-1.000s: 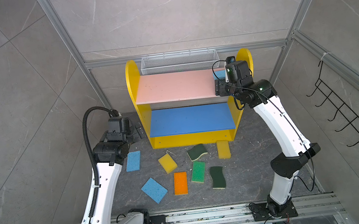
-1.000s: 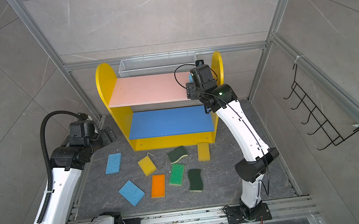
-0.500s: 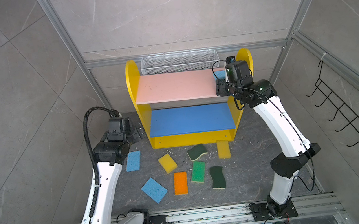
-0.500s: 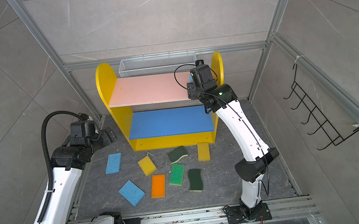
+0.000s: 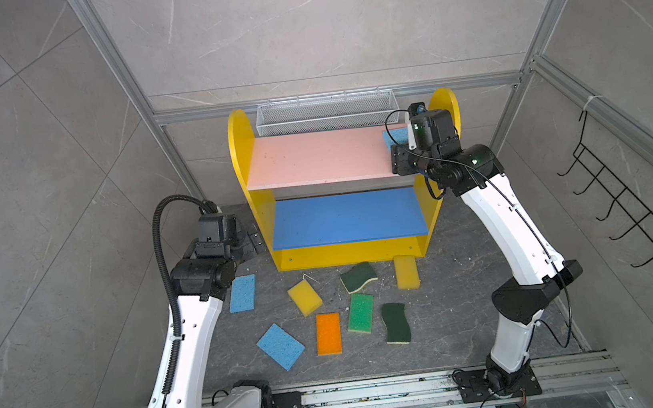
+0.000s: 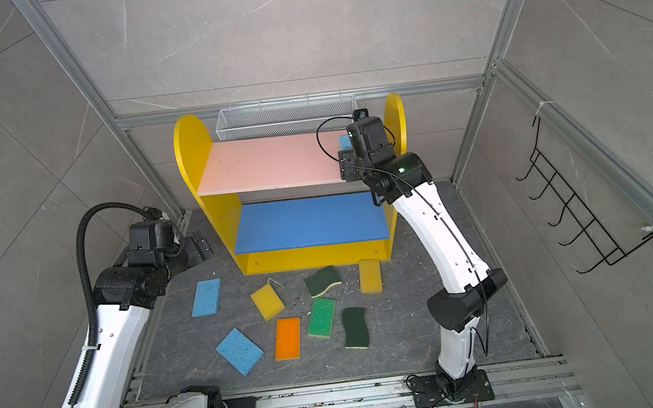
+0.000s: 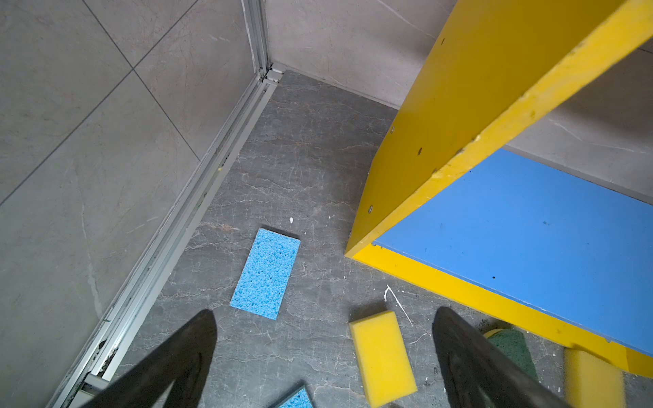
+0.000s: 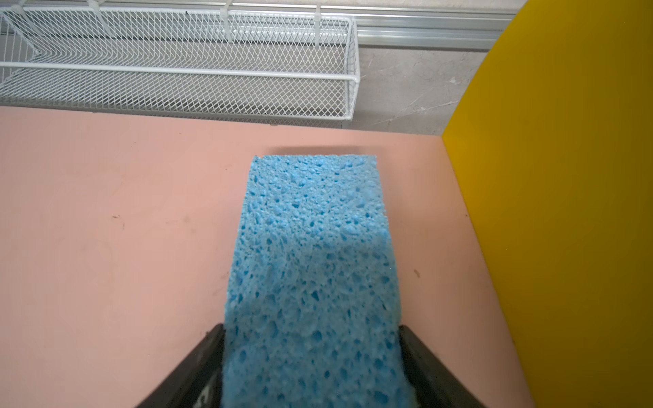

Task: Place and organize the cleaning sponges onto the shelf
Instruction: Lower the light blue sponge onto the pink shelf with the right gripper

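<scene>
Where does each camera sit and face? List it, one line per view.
Top views: high over the bases, looking down on the shelf, floor sponges, left arm, right arm.
Left wrist: facing down at floor; open left pincer, loose blue sponge.
Right wrist: above pink board; right pincer grips shelved blue sponge.
Shared: shelved blue sponge shows in both top views.

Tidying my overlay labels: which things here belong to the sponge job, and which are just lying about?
Job: shelf; light blue sponge in the right gripper; unshelved sponges: two light blue, two yellow, orange, bright green, two dark green.
Lying about: white mesh basket; black hook rack.
</scene>
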